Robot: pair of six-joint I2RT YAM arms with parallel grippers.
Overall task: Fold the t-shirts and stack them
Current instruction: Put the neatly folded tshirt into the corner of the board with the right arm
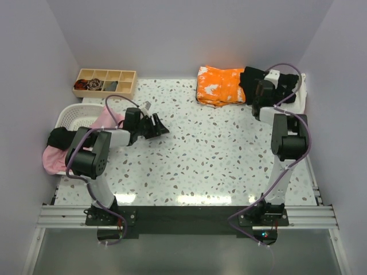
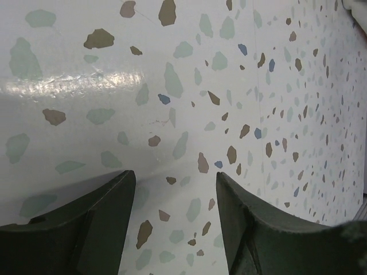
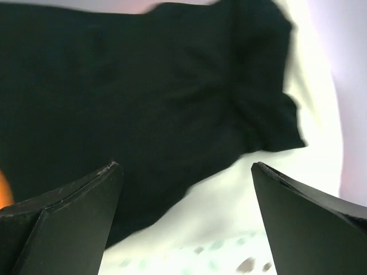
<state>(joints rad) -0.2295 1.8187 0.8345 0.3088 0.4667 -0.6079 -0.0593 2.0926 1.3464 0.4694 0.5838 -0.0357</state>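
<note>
A folded orange white-blotched t-shirt point(image 1: 219, 86) lies at the back of the table. Right beside it a black t-shirt point(image 1: 248, 80) point(image 3: 143, 86) lies rumpled on a cream t-shirt point(image 1: 302, 94) point(image 3: 229, 212). My right gripper point(image 1: 259, 87) point(image 3: 186, 172) hovers over the black shirt's edge, wide open with nothing between its fingers. My left gripper point(image 1: 157, 127) point(image 2: 175, 189) is open just above the bare table point(image 2: 172, 86), holding nothing. More t-shirts, a pink one point(image 1: 106, 119) and a black one point(image 1: 57, 137), hang in and over the basket at the left.
A white slotted basket point(image 1: 71, 117) stands at the left table edge. A wooden compartment tray point(image 1: 105, 83) with small items sits at the back left. Walls close in the back and both sides.
</note>
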